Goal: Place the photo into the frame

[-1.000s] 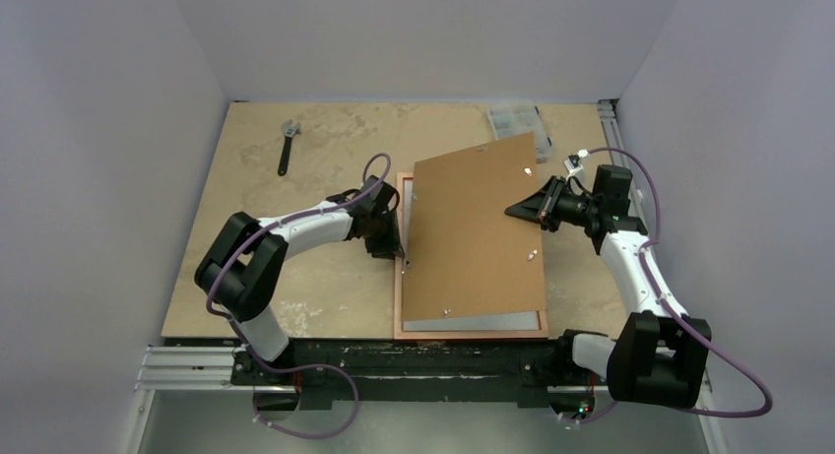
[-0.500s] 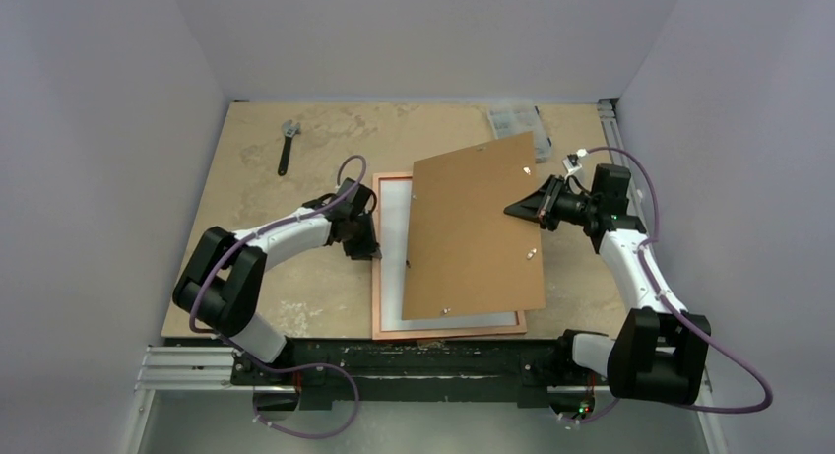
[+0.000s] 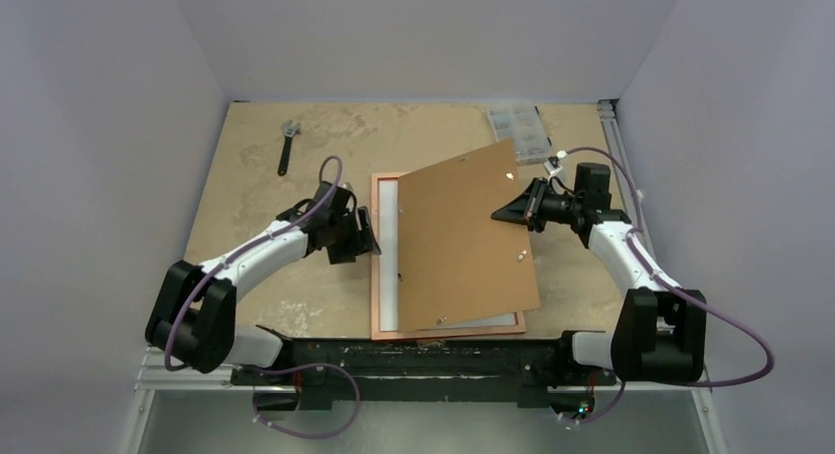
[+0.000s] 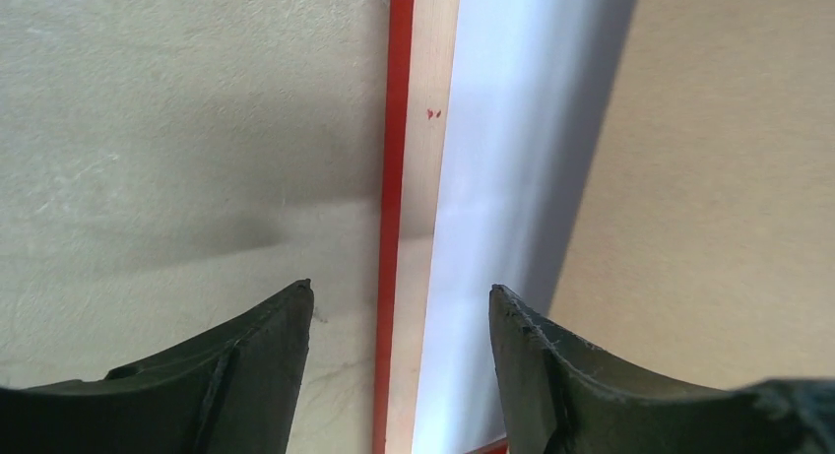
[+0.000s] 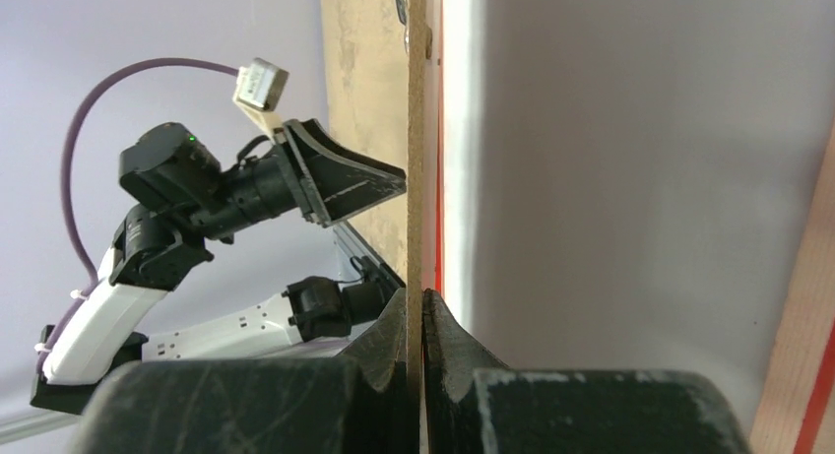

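Note:
The frame (image 3: pixel 377 277) lies copper-coloured back up on the table, and its red edge shows in the left wrist view (image 4: pixel 394 178). The photo (image 3: pixel 390 239) lies in it white back up, mostly under the brown backing board (image 3: pixel 463 237); its picture side is hidden. My right gripper (image 3: pixel 507 213) is shut on the board's right edge (image 5: pixel 416 129) and holds it tilted over the frame, with the photo's white back (image 5: pixel 640 178) below. My left gripper (image 3: pixel 362 235) is open and empty at the frame's left edge, its fingers (image 4: pixel 266 356) straddling the rim.
A black wrench (image 3: pixel 287 144) lies at the far left of the table. A clear plastic box (image 3: pixel 517 122) sits at the far right, just behind the board's far corner. The black rail (image 3: pixel 414 360) runs along the near table edge.
The frame with the photo slid left, then stayed. My left gripper backed off to the left of the frame. My right gripper moved the board slightly left.

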Robot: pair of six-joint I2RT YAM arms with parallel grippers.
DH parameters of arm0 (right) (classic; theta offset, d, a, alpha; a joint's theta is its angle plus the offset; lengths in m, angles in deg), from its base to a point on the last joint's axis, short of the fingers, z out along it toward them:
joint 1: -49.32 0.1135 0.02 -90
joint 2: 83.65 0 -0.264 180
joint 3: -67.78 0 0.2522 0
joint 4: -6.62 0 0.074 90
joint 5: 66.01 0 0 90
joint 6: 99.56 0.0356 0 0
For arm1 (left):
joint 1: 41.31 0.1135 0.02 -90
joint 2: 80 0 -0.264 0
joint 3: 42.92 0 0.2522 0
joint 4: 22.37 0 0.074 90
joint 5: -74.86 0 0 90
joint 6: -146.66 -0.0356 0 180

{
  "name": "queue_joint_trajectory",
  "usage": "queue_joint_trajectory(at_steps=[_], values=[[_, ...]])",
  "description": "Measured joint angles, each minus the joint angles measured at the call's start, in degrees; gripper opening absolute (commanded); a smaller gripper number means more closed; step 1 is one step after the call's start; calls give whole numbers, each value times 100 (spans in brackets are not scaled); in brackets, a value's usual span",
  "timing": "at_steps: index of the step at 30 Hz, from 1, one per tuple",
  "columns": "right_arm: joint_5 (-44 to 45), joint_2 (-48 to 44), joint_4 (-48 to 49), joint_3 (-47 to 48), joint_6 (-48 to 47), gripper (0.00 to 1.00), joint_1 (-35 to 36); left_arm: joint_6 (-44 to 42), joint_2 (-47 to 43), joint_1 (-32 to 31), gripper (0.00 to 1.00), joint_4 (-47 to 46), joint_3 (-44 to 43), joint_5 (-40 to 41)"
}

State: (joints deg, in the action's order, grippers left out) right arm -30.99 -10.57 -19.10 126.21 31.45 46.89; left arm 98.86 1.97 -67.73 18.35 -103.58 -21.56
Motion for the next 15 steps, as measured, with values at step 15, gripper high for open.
queue_joint_trajectory(at_steps=[15], values=[[66, 533, 487, 83, 192, 0, 708, 31, -737, 529, 56, -278, 671, -675]])
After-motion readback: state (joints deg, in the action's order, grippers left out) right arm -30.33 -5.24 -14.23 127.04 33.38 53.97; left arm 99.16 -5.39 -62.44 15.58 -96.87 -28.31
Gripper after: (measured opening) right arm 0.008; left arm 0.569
